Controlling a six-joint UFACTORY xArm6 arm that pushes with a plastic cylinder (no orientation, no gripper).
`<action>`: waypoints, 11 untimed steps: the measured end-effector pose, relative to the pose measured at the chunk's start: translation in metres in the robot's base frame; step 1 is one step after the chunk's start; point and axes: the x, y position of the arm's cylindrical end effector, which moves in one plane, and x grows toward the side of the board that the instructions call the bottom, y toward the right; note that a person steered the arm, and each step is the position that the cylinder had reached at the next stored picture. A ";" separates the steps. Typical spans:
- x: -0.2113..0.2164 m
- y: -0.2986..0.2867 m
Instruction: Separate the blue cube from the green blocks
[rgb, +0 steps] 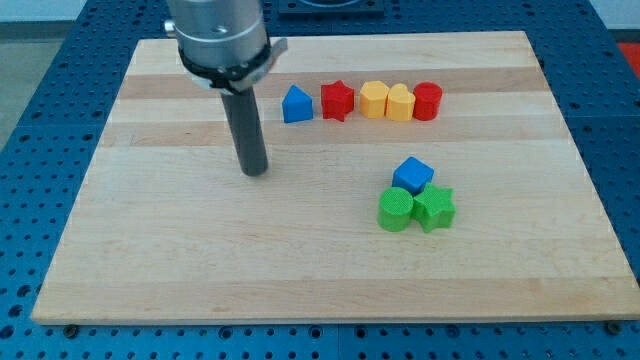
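Left of blue cube (412, 174), my tip (256, 171), seemingly well apart

Wooden board (150, 250) carrying eight small coloured blocks, with my tip (256, 172) resting on it.

Near the view's top runs a row: a blue house-shaped block (296, 105), a red star (338, 100), two yellow blocks (374, 99) (400, 102) touching each other, and a red cylinder (428, 101). Lower, toward the view's right, the blue cube (413, 175) touches a green cylinder (396, 210) and a green star (434, 208) side by side. My tip stands well left of that cluster, apart from every block.
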 end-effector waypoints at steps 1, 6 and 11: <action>0.061 0.062; 0.160 0.189; 0.054 0.226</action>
